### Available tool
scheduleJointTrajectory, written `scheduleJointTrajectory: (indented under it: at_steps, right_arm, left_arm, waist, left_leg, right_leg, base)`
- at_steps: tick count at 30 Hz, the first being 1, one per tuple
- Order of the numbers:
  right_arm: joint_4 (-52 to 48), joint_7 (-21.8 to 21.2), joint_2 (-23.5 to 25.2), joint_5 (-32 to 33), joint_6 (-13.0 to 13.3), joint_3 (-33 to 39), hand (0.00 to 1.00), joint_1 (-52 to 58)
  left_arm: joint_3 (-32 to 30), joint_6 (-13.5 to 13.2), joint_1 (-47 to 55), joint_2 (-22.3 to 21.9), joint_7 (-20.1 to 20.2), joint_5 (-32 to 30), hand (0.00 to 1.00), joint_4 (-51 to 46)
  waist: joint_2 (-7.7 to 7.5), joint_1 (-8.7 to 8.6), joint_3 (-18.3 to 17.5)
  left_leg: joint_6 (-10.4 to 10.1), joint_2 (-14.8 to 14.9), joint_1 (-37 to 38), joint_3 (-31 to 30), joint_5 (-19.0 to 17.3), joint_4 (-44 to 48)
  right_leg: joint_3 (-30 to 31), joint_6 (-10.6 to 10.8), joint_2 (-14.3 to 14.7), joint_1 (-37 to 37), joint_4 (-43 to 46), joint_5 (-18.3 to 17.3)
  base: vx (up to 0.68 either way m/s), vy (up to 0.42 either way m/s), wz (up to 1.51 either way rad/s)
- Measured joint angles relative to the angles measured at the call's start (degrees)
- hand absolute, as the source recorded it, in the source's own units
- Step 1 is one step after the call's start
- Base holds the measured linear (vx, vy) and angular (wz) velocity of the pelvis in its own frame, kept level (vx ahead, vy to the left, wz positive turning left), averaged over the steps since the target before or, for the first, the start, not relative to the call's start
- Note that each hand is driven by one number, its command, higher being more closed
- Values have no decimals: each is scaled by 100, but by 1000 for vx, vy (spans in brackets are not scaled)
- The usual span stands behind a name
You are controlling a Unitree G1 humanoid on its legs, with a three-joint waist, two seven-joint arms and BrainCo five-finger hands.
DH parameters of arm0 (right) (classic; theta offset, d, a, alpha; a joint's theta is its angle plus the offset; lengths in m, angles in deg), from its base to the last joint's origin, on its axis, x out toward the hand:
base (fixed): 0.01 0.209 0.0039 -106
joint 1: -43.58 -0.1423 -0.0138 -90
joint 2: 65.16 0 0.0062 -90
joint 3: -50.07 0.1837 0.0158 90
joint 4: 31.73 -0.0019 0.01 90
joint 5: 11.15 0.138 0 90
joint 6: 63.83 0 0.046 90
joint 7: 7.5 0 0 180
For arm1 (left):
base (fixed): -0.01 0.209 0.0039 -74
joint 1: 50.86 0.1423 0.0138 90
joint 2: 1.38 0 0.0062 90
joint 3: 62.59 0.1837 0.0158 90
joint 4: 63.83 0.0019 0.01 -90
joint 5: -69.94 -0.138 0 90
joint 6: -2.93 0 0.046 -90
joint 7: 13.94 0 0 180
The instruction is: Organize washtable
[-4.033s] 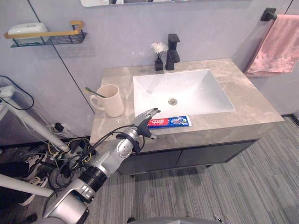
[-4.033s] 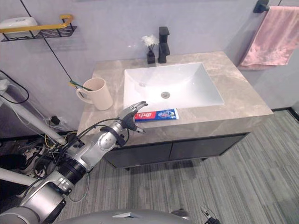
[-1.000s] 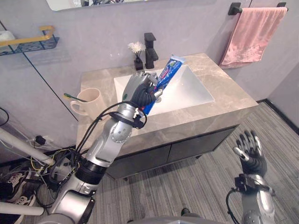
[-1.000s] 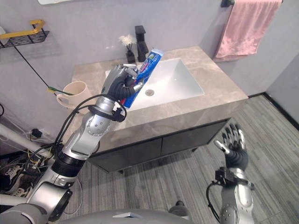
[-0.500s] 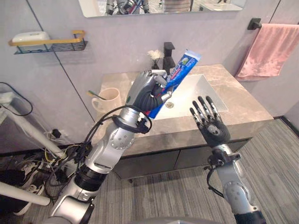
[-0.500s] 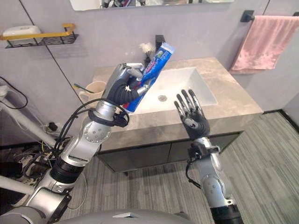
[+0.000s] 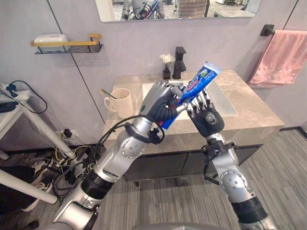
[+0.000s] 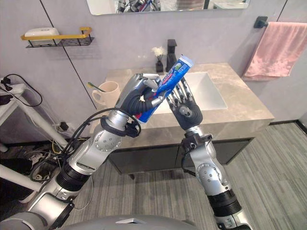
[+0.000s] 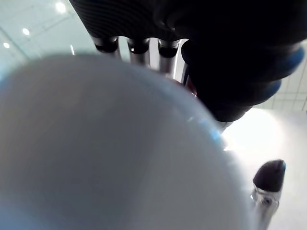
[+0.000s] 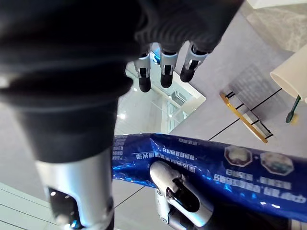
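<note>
The stone-patterned counter (image 7: 249, 109) runs across the middle of the left eye view, with a white sink (image 8: 207, 94) sunk into it right of centre. A mirror (image 7: 177, 8) hangs along the top edge. A pink towel (image 7: 280, 56) hangs from a dark bar at the upper right. At the upper left, a wall shelf (image 7: 67, 46) with a yellow rail carries a white soap-like piece.

The left robot hand (image 7: 160, 101) is raised in the centre of the frame, above the front of the counter. Its fingers and thumb are clenched round the lower part of a blue toothpaste tube (image 7: 199, 82). The tube is held off the counter and slants up to the right, its flat end highest, above the sink.

The right robot hand (image 7: 207, 120) stands just right of the left one, palm up and released, with its fingers straight and spread just beside the tube. Whether they touch the tube I cannot tell. In the right wrist view the tube lies across the frame past those straight fingers.

A cream mug (image 7: 121, 102) stands on the counter's left end, well apart from both hands. A toothbrush (image 7: 108, 94) leans out of it to the left. At the back of the counter a black tap (image 7: 180, 61) stands behind the sink, and just left of it is a small dark vase (image 7: 166, 72) with white flowers.
</note>
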Motion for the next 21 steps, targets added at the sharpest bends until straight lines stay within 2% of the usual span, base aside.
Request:
scheduleJointTrajectory:
  at_steps: [6,10,20,21]
  right_arm:
    - [281,148,6,134,34,-117,0,-356]
    - [288,208,6,210,150,-126,0,-504]
    - [495,253,16,212,171,-298,0,-649]
    - [495,254,16,212,171,-299,100,-649]
  left_arm:
    - [114,-26,42,-20,2,6,100,2]
    - [317,-31,233,-30,9,76,100,36]
    - [520,-28,233,-52,18,119,100,246]
    - [534,-28,233,-50,18,119,100,251]
  waist:
    - [11,47,-21]
    - [-7,47,-35]
    - [-179,54,-187]
    - [-190,55,-195]
  left_leg:
    - [-7,10,-23,-38,85,-1]
    - [-4,10,-30,-44,112,-3]
    - [-11,25,-76,-46,156,-4]
    - [-12,25,-78,-46,157,-4]
  right_leg:
    - [-18,-31,11,-25,22,22]
    - [-20,-38,11,-50,16,26]
    - [-17,-57,24,-102,11,42]
    - [-17,-57,25,-105,12,42]
  base:
    - [-35,-5,2]
    - [-32,0,1]
    - [-3,0,0]
    - [0,0,0]
